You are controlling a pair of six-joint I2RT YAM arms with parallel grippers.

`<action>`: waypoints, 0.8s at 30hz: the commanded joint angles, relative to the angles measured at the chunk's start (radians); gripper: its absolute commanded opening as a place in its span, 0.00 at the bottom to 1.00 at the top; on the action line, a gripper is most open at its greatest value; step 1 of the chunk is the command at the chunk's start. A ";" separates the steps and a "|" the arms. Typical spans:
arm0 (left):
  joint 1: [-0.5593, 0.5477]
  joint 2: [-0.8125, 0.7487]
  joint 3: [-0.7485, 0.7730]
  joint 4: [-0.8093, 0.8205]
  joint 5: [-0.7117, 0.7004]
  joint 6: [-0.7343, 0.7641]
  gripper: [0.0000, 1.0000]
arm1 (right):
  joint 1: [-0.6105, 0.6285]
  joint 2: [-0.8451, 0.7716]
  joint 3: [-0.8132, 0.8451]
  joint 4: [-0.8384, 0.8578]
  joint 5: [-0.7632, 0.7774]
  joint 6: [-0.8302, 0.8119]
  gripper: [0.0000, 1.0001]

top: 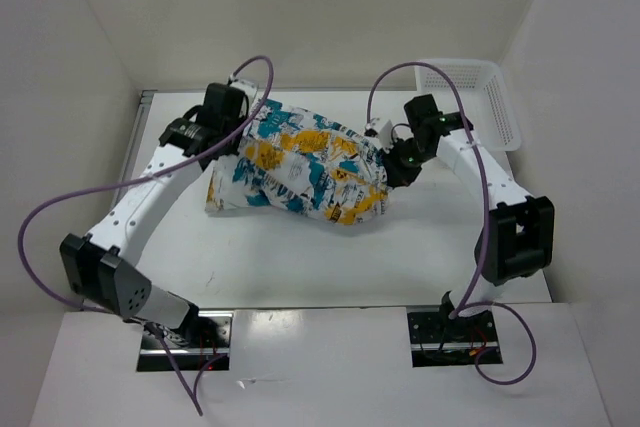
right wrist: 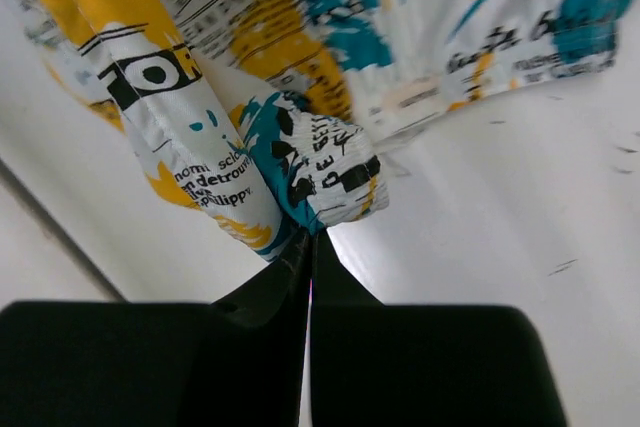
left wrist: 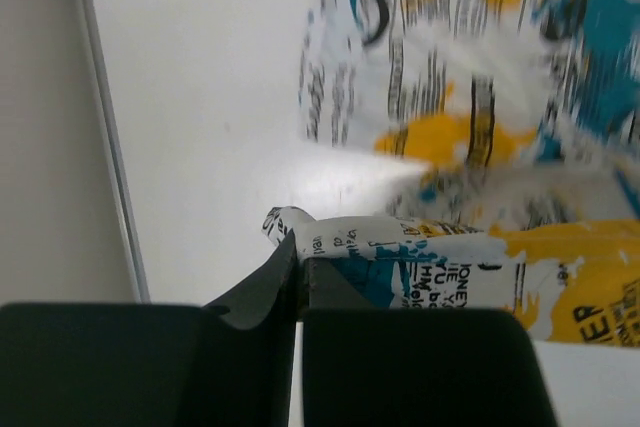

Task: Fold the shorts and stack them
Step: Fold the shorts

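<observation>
The shorts [top: 300, 167], white fabric with teal, yellow-orange and black print, hang bunched between my two grippers over the far middle of the table, their lower part resting on it. My left gripper [top: 243, 115] is shut on the cloth's left edge; the left wrist view shows its jaws [left wrist: 299, 259] pinching a fold of the shorts [left wrist: 430, 257]. My right gripper [top: 385, 152] is shut on the cloth's right edge; in the right wrist view its jaws [right wrist: 312, 234] clamp a gathered corner of the shorts [right wrist: 320, 162].
A white plastic mesh basket [top: 490, 97] stands at the far right of the table. White walls enclose the table on left, back and right. A metal rail [left wrist: 100, 127] runs along the table's left edge.
</observation>
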 commanded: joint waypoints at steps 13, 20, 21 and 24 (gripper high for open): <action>0.106 0.465 0.422 0.349 -0.065 0.004 0.00 | -0.123 0.266 0.282 0.228 0.085 0.237 0.00; 0.136 0.628 0.624 0.290 -0.065 0.004 0.01 | -0.132 0.326 0.331 0.298 0.206 0.350 0.00; 0.137 0.661 0.641 0.280 -0.065 0.004 0.02 | -0.132 0.326 0.331 0.313 0.221 0.372 0.00; 0.137 0.707 0.661 0.270 -0.065 0.004 0.05 | -0.132 0.336 0.340 0.351 0.280 0.402 0.00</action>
